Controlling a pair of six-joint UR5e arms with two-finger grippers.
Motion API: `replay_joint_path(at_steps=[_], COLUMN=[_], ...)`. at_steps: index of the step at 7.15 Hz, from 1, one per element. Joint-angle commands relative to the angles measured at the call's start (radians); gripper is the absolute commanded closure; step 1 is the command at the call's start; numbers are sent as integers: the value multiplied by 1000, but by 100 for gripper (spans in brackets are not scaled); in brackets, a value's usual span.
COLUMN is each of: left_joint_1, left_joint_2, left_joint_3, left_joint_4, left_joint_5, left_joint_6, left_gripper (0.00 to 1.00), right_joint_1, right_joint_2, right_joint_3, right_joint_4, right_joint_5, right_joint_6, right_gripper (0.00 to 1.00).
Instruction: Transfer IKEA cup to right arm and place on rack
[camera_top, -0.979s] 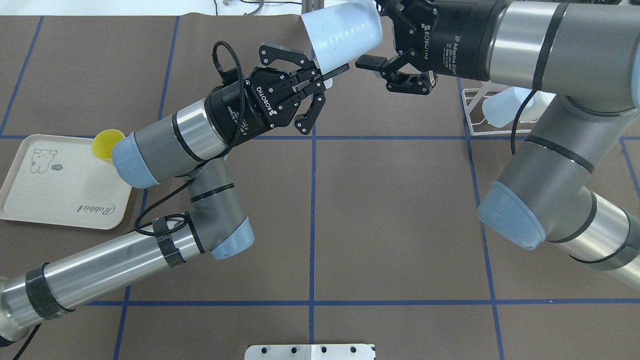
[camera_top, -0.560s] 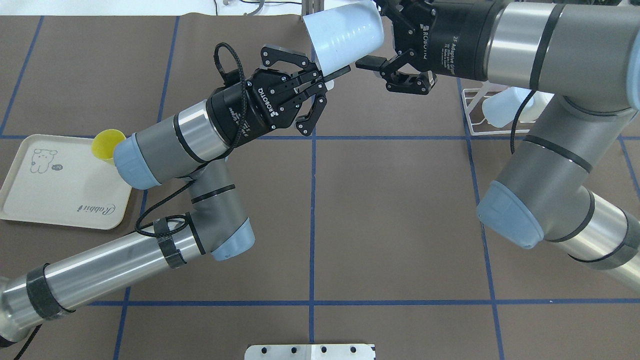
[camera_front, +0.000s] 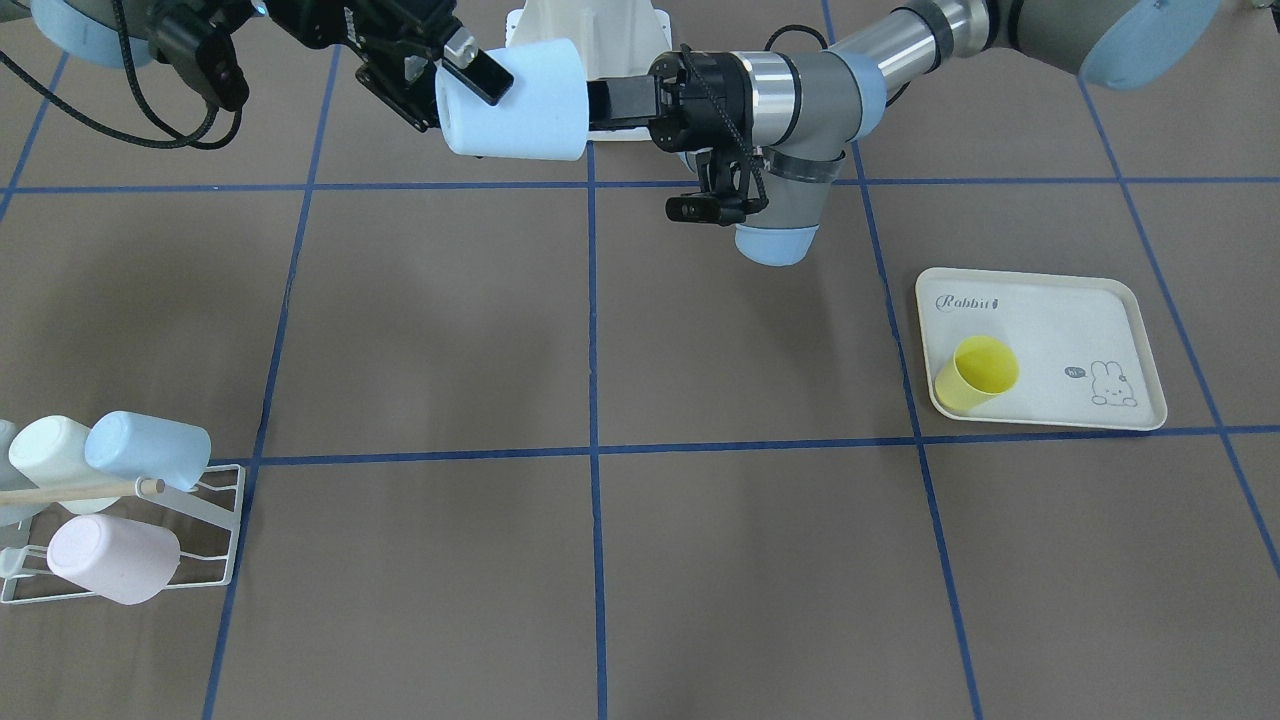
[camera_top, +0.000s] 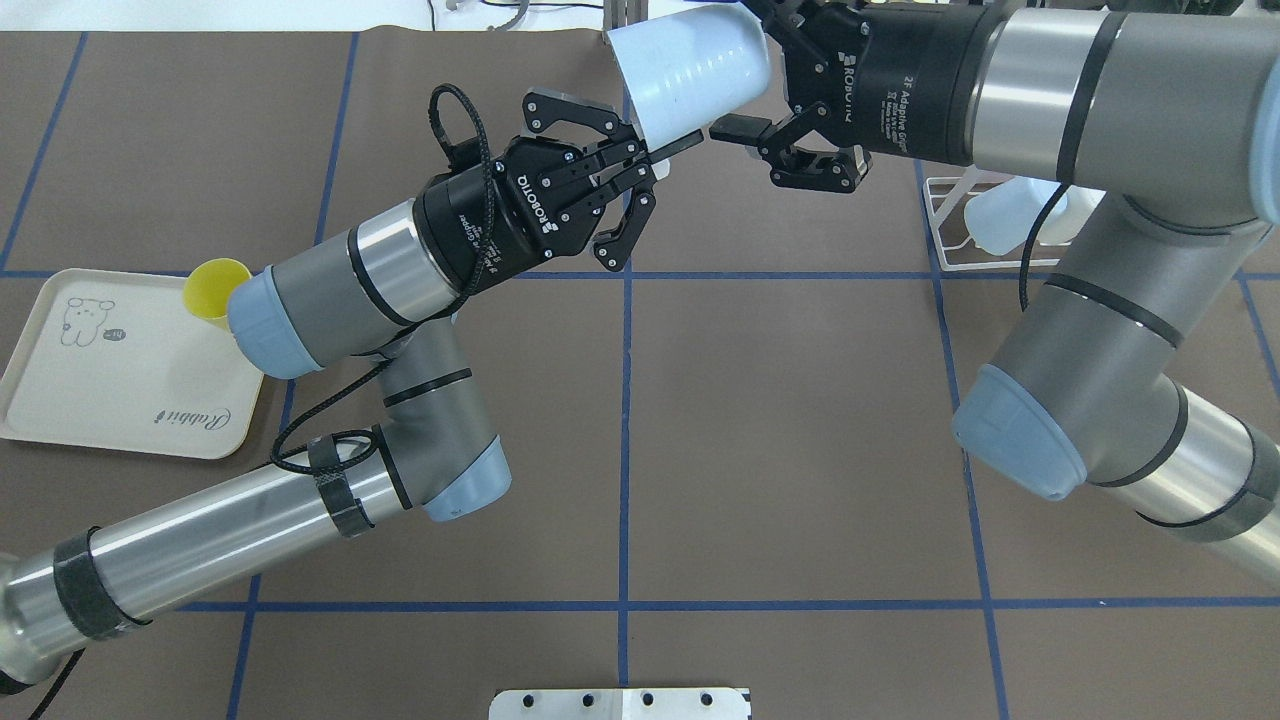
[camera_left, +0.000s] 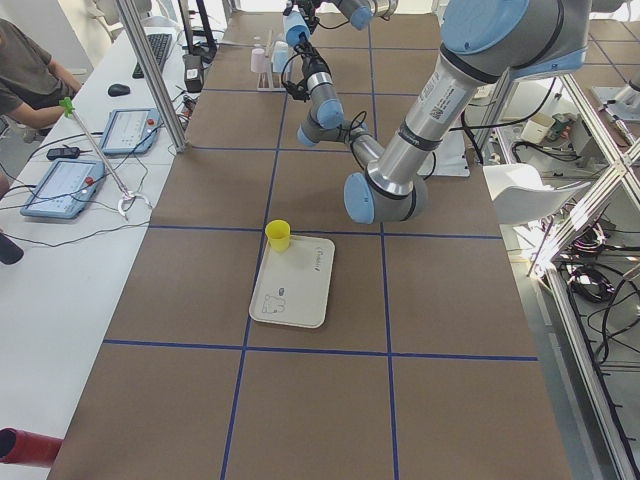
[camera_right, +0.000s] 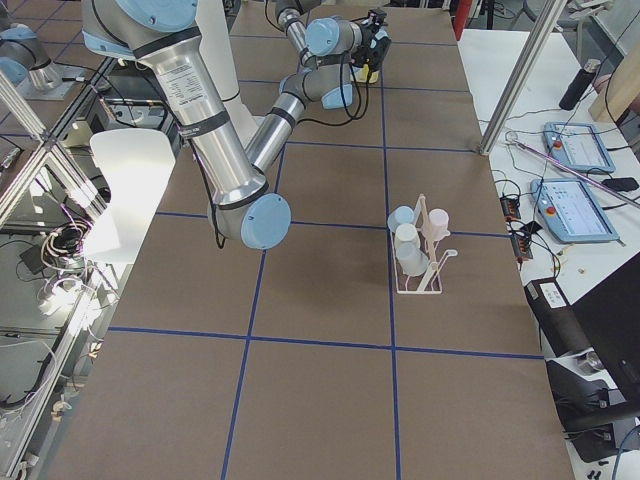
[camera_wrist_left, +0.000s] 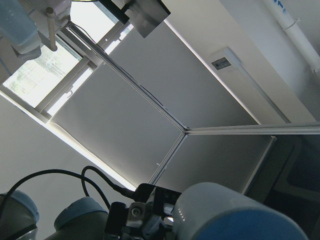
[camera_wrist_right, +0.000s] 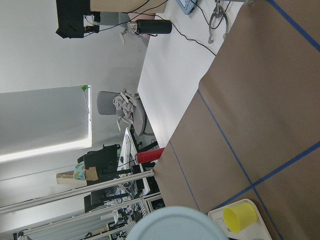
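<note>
The IKEA cup, pale blue, hangs on its side in the air above the table's far middle, also seen in the front view. My left gripper is shut on the wall at its open rim. From the other side my right gripper stands open with its fingers astride the cup's closed base, a narrow gap showing at the lower one. The right wrist view shows that base at its bottom edge. The white wire rack stands at the table's right end and carries four pastel cups.
A yellow cup stands on the cream rabbit tray at the table's left end. My right arm's elbow hangs over the table near the rack. A person sits at a side bench with tablets.
My right gripper has hardly moved at the cup's base. The cup and my left gripper have barely shifted.
</note>
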Motion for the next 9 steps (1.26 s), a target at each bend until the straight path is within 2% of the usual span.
replay_joint_path(at_steps=[1, 2, 3, 4, 5, 9], left_joint_1=[0, 0, -2, -3, -5, -24], left_joint_2=[-10, -16, -15, -15, -13, -3], left_joint_3=[-5, -9, -9, -9, -12, -17], left_joint_4=[16, 44, 44, 44, 44, 44], left_joint_5=[0, 0, 0, 0, 0, -6], left_joint_6=[0, 0, 0, 0, 0, 12], left_gripper=[100, 100, 79, 22, 12, 12], right_joint_1=[-4, -6, -6, -6, -4, 75], right_joint_2=[0, 0, 0, 1, 1, -34], right_joint_3=[3, 5, 5, 5, 6, 11], right_joint_4=[0, 0, 0, 2, 2, -1], right_joint_5=[-1, -1, 1, 1, 1, 10], right_joint_6=[3, 4, 4, 1, -2, -11], right_gripper=[52, 76, 100, 100, 100, 100])
